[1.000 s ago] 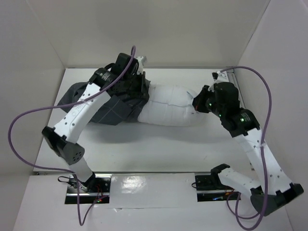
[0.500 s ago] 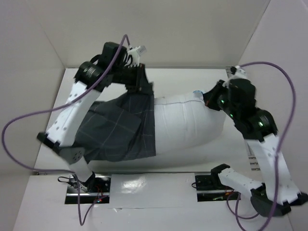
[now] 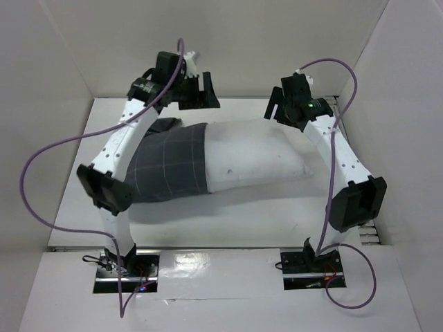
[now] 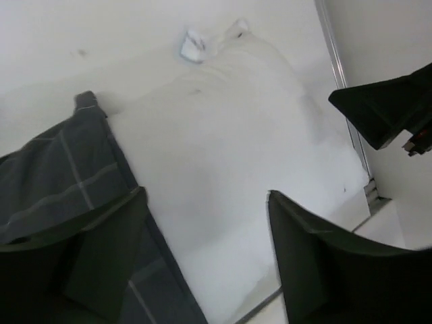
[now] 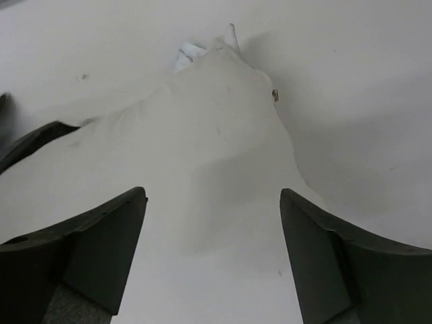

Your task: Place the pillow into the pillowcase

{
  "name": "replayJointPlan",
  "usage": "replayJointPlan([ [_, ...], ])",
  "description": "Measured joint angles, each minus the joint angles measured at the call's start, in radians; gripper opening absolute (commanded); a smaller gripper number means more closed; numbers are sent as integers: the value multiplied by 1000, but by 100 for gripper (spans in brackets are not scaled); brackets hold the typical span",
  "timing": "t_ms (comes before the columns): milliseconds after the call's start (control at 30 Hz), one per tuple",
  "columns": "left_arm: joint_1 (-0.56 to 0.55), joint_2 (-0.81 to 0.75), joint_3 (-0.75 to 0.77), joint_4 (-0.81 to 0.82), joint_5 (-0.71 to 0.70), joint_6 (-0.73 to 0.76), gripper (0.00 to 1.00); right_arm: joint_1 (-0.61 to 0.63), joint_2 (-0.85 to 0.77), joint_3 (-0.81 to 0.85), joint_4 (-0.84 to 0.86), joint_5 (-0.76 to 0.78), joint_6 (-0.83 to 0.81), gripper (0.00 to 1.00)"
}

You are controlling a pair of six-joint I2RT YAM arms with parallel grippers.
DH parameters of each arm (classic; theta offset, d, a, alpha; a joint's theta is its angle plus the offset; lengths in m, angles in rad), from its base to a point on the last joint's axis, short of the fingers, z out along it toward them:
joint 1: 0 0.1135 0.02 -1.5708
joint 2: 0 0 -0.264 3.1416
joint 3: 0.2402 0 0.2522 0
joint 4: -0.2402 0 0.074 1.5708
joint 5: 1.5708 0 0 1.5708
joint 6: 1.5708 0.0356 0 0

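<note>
Top external view: pillow (image 3: 256, 155) lay lengthwise across the white table (image 3: 228, 214), its left end inside the grid-lined charcoal pillowcase (image 3: 166, 166), the right portion bare and plump. Left gripper (image 3: 196, 92) hung over the far edge near the pillowcase's mouth, right gripper (image 3: 277, 107) over the pillow's far right corner. Left wrist view: fingers (image 4: 101, 263) spread wide, holding nothing, the case's hem and white pillow below, small white-blue tag (image 4: 194, 46) at the far corner. Right wrist view: right gripper (image 5: 212, 256) likewise splayed and empty above the bare pillow.
</note>
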Motion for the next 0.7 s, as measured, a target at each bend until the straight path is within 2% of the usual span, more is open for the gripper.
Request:
replayJointPlan([
  [100, 0, -132, -9, 11, -103, 14, 74, -4, -76, -29, 14, -22, -14, 89],
  [233, -3, -175, 108, -49, -195, 34, 87, -6, -176, -105, 17, -56, -25, 92],
  [300, -21, -169, 122, -85, -244, 34, 89, -10, -200, -144, 16, -67, -34, 94],
  [400, -84, -167, 6, -124, -343, 22, 83, -43, -203, -198, 8, -121, -60, 100],
  [533, -176, -168, -246, -158, -436, -3, 84, -131, -198, -293, -8, -236, -106, 100],
  [700, -252, -175, -294, -200, -512, -29, 84, -177, -198, -391, -29, -327, -128, 100],
])
